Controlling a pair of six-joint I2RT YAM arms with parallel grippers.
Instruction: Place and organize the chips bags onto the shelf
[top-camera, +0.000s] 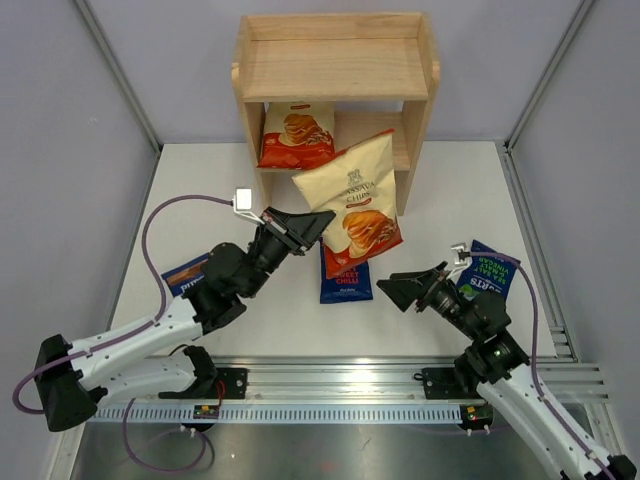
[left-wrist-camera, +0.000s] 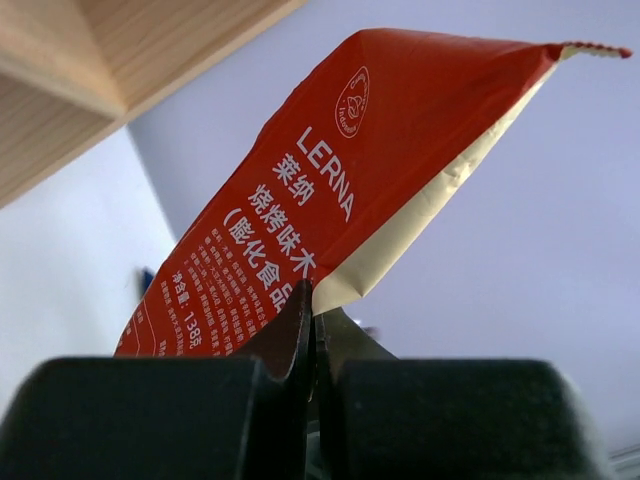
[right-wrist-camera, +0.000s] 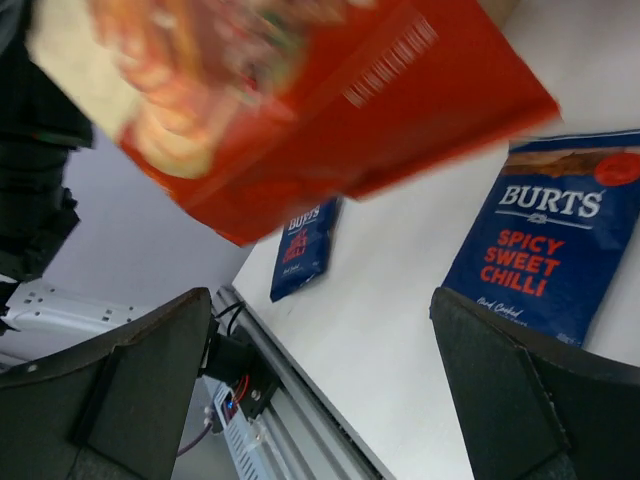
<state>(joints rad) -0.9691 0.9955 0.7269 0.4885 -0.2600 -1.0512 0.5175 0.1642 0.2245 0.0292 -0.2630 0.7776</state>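
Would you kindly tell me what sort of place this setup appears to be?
Most likely a robotics lab test cell, not a shop: two arms bolted to a metal rail, a white table walled by plain grey panels, and one bare wooden shelf.

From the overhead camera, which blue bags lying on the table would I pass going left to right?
Half-hidden Burts bag → Sweet Chilli Burts bag → green-lettered Burts bag.
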